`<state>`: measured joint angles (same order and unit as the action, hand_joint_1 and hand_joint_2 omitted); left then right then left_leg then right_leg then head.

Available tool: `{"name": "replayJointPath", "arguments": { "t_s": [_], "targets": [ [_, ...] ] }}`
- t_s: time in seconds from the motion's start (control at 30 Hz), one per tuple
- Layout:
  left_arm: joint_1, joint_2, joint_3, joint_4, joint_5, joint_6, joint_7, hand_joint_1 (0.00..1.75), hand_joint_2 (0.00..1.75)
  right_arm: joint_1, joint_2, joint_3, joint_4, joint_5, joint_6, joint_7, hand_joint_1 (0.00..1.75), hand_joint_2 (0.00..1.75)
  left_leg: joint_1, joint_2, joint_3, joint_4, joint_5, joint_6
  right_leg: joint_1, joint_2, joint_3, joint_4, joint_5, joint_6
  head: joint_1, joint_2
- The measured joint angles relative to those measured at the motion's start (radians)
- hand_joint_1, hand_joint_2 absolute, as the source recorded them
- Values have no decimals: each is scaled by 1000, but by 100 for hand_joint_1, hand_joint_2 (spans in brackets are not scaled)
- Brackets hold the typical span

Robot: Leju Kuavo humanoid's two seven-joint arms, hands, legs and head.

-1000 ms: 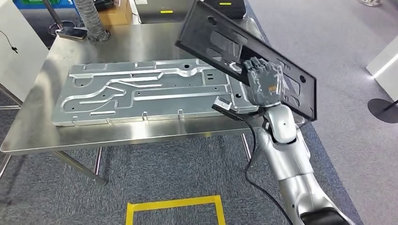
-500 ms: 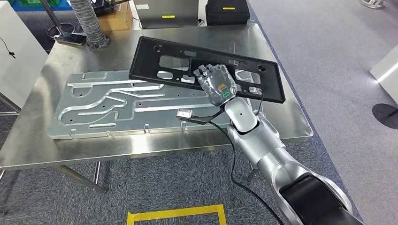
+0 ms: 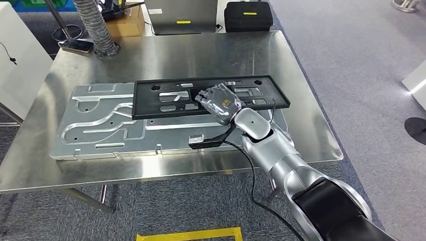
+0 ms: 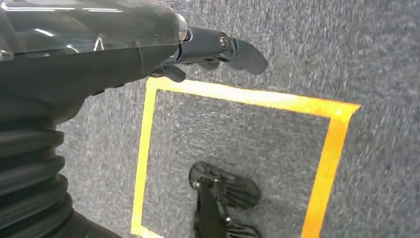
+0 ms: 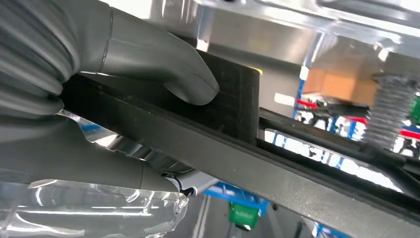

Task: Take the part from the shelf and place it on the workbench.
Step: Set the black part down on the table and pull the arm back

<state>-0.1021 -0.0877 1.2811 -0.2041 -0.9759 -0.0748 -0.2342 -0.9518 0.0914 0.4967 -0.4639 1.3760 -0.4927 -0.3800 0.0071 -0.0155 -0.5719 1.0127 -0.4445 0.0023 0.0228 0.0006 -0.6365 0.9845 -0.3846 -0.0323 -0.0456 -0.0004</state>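
Note that the black frame (image 3: 211, 95), tilted high a second ago, now is held nearly flat above the metal plate (image 3: 100, 120) at frame centre. The right hand (image 3: 219, 102) remains clamped on it. Lowering it comes next. The left hand (image 4: 218, 47) hangs with fingers apart.

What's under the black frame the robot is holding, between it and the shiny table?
In the head view, a big grey metal plate with grooves lies on the table, under the black frame that the right hand holds.

Black part (image 3: 166, 98), silver workbench (image 3: 166, 55), grey hand (image 3: 219, 102), yellow floor tape (image 4: 237, 94)
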Motion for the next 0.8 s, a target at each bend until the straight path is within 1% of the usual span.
{"name": "replayJointPath", "arguments": {
  "t_s": [0.03, 0.07, 0.1, 0.17, 0.2, 0.23, 0.27, 0.3, 0.33, 0.37, 0.4, 0.47, 0.5, 0.53, 0.57, 0.6, 0.67, 0.7, 0.73, 0.77, 0.8],
  "targets": [
    [0, 1, 0, 0, 0, 0, -1, 0, 175, 0, 2, -3, 7, -12, 5, -10, 175, 175, -1, 2, 1, 15, -9, -4, -3, 0, 11, -6, 0, -3, 0, 0],
    [0, 2, 0, 0, 1, 0, -3, 0, 175, 0, 6, -6, 14, -26, 10, -23, 175, 175, 0, 3, -8, 41, -27, -7, -7, -1, 21, -10, -1, -6, 0, 0],
    [-1, 2, 0, 0, 1, 0, -6, 0, 175, 1, 10, -9, 21, -38, 13, -34, 175, 175, 2, 5, -30, 87, -52, -9, -9, 0, 27, -13, -3, -8, 0, 0],
    [-2, 3, 0, 0, 0, 2, -16, 0, 175, 10, 19, -15, 37, -60, 20, -54, 175, 175, 5, 7, -99, 211, -104, -18, -9, 1, 31, -11, -9, -10, 0, 0],
    [-2, 4, -1, 0, -1, 5, -24, 0, 175, 20, 21, -18, 46, -71, 24, -61, 175, 175, 7, 7, -129, 254, -114, -24, -10, 2, 33, -10, -12, -9, 0, 0],
    [0, 4, -1, 0, -2, 8, -34, 0, 175, 32, 23, -21, 54, -81, 28, -67, 175, 175, 10, 8, -144, 264, -106, -29, -11, 2, 35, -8, -17, -7, 0, 0],
    [1, 5, -1, 0, -2, 10, -44, 0, 175, 45, 25, -24, 62, -90, 31, -71, 175, 175, 12, 9, -140, 235, -78, -34, -13, 3, 38, -4, -22, -4, 0, 0],
    [1, 5, -1, 0, -2, 12, -53, 0, 175, 55, 26, -26, 69, -97, 32, -73, 175, 175, 15, 9, -118, 173, -34, -40, -16, 3, 41, 2, -29, 1, 0, 0],
    [1, 6, -1, 0, -2, 12, -60, 0, 175, 63, 27, -29, 74, -103, 33, -76, 175, 175, 17, 9, -93, 108, 0, -43, -18, 3, 43, 9, -36, 6, 0, 0],
    [0, 6, -1, 0, -2, 12, -64, 0, 175, 68, 28, -31, 79, -106, 33, -78, 175, 175, 17, 9, -74, 53, 17, -41, -20, 4, 42, 18, -42, 11, 0, 0],
    [0, 6, -1, 0, -1, 12, -67, 0, 175, 72, 29, -33, 84, -108, 34, -80, 175, 175, 15, 9, -62, 20, 26, -34, -19, 5, 38, 25, -48, 17, 0, 0],
    [1, 7, -1, 0, -1, 12, -68, 0, 175, 78, 30, -36, 93, -109, 37, -81, 175, 175, 11, 10, -59, 13, 20, -14, -17, 6, 34, 31, -53, 29, 0, 0],
    [3, 7, -1, 0, -1, 11, -69, 0, 175, 81, 29, -37, 97, -108, 40, -81, 175, 175, 12, 10, -57, 14, 28, -6, -16, 7, 34, 34, -57, 34, 0, 0],
    [3, 7, -1, 0, -1, 11, -70, 0, 175, 83, 29, -38, 101, -108, 44, -81, 175, 175, 14, 12, -55, 14, 28, -1, -16, 6, 32, 45, -66, 39, 0, 0],
    [2, 6, -1, 0, -2, 10, -73, 0, 175, 84, 28, -39, 104, -107, 48, -82, 175, 175, 16, 13, -52, 12, 29, 3, -16, 6, 22, 72, -83, 44, 0, 0],
    [1, 6, -2, 0, -2, 10, -76, 0, 175, 86, 27, -39, 107, -107, 51, -83, 175, 175, 18, 14, -50, 11, 29, 7, -19, 6, 1, 119, -110, 50, 0, 0],
    [-1, 6, -4, 0, -4, 10, -81, 0, 175, 94, 27, -39, 112, -105, 57, -84, 175, 175, 16, 15, -49, 11, 26, 12, -23, 5, -61, 250, -172, 59, 0, 0],
    [-1, 7, -4, 0, -5, 10, -83, 0, 175, 99, 26, -38, 115, -103, 59, -84, 175, 175, 16, 14, -48, 11, 25, 13, -25, 5, -89, 303, -190, 61, 0, 0],
    [0, 7, -5, 0, -6, 9, -83, 0, 175, 104, 25, -37, 118, -101, 60, -85, 175, 175, 15, 14, -47, 11, 25, 14, -26, 5, -101, 323, -188, 61, 0, 0],
    [0, 7, -5, 0, -7, 9, -83, 0, 175, 107, 25, -35, 120, -100, 61, -85, 175, 175, 14, 13, -45, 11, 24, 14, -26, 5, -93, 303, -166, 58, 0, 0],
    [0, 7, -6, 0, -8, 9, -84, 0, 175, 107, 25, -34, 122, -97, 63, -84, 175, 175, 13, 12, -42, 11, 23, 14, -24, 5, -66, 245, -131, 52, 0, 0]
  ]
}}
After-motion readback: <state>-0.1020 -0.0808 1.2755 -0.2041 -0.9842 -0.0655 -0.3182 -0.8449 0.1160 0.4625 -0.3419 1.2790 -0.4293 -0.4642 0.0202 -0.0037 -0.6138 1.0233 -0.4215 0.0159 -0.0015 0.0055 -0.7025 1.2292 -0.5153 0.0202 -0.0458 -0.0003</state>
